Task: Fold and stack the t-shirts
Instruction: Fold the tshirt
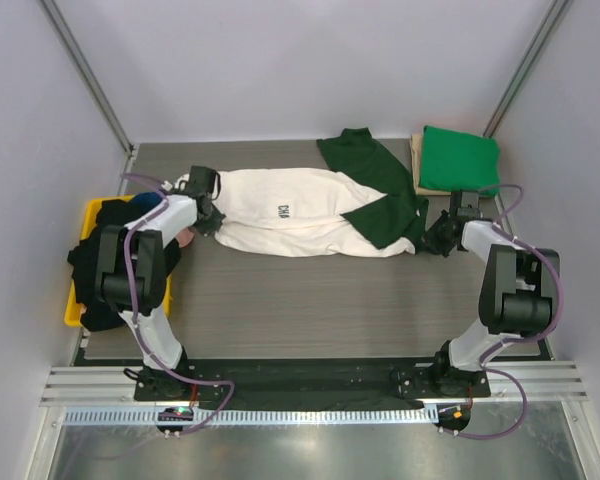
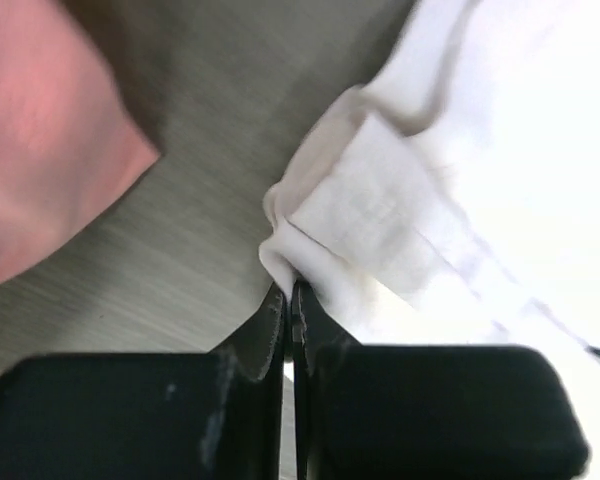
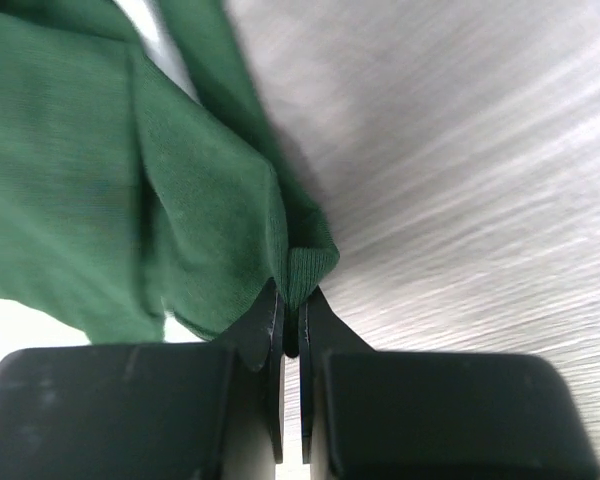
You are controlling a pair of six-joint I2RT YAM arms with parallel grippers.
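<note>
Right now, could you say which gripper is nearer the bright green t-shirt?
Right. The right gripper sits near the bright green t-shirt, the left gripper far to its left.

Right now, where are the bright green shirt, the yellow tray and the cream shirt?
bright green shirt [image 1: 460, 158]: top view, middle of the folded cloth.
yellow tray [image 1: 71, 310]: top view, left rim.
cream shirt [image 1: 315, 205]: top view, cream body beside the print.
</note>
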